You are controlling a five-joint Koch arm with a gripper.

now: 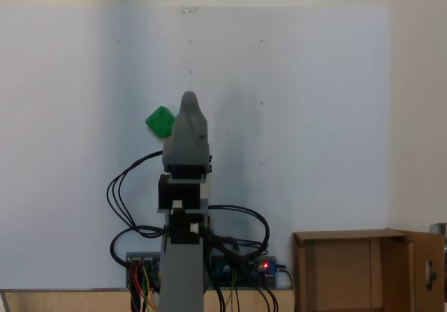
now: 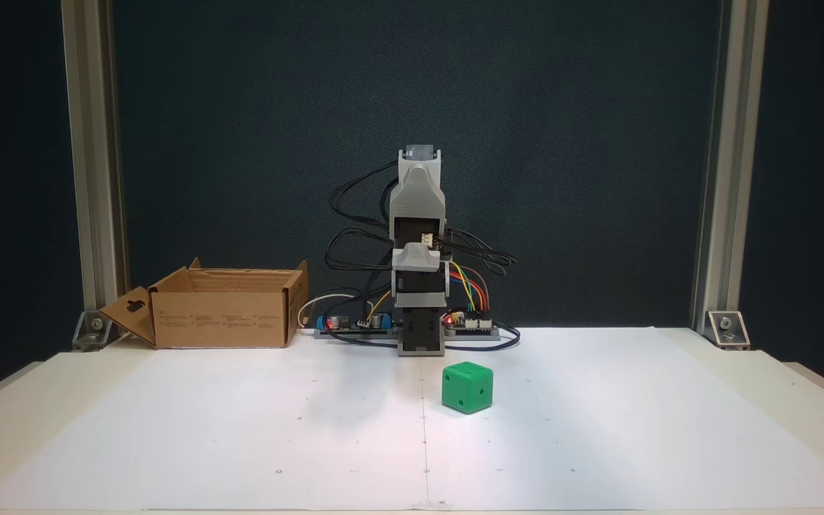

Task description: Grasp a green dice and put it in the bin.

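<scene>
White paper covers the table (image 2: 169, 429). Brown cardboard bin (image 2: 222, 307) stands at the back, left of the arm's base in a fixed view, flaps up. Grey arm folded upright; gripper (image 1: 188, 106) raised, jaws overlapping from both cameras, so spread or pressed together cannot be told. Green dice (image 2: 467, 387) rests on the paper, just forward of the base, on the side away from the bin, well apart from the gripper.

This looks like a lab or maker's test rig: a worktop (image 2: 598, 429) covered in white paper, framed by aluminium profile posts (image 2: 719, 164) against a dark backdrop (image 2: 562, 143). Bare circuit boards (image 2: 471, 325) (red lights lit) and loose wires (image 2: 355, 236) sit behind the arm (image 2: 419, 250).
</scene>
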